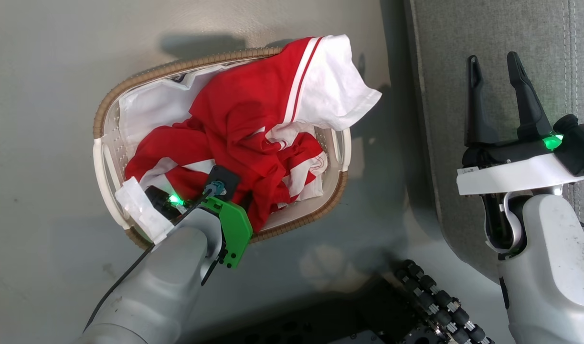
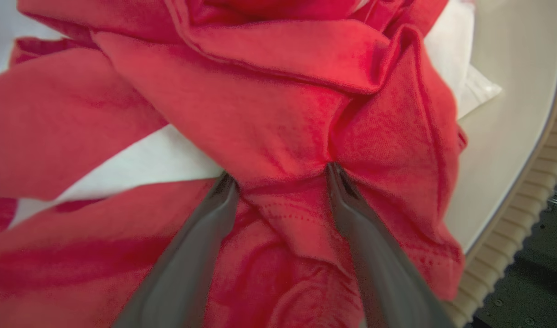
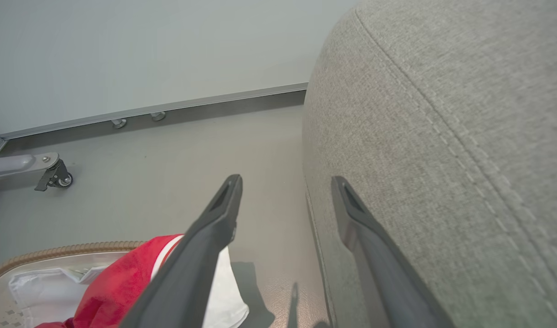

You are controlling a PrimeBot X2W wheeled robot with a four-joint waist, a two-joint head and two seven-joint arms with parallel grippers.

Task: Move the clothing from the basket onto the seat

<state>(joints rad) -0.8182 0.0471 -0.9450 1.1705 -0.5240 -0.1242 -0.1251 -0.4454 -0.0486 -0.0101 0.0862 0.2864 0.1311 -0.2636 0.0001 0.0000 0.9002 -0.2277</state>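
Pickup time, with the clothing [image 1: 244,119] heaped in the basket [image 1: 100,119] on the floor [image 1: 43,71], one white sleeve panel spilling over the far right rim toward the seat [image 1: 463,38]. Nothing lies on that grey cushion yet, so I judge the task is at its very first step: getting hold of the garment.

The left arm is plunged into the near side of the basket. The left fingers [image 2: 205,237] stand well apart, tips pressed into the red cloth, a bunched ridge with a stitched hem sitting between them. They straddle that fold but have not pinched it. The right fingers [image 1: 528,100] hang spread wide over the seat's left edge, holding nothing.

The next move calls for closing the left fingers on that ridge, then a high lift, because the garment is crumpled and could drag on the rim, and then a swing right over the cushion.

The head view gives the whole layout, basket left and seat right, but the wrist hides the left fingertips. The left wrist view shows that contact close up. The right wrist view adds the seat's rounded, stitched edge, the wall base and a castor [image 3: 55,175] at far left.
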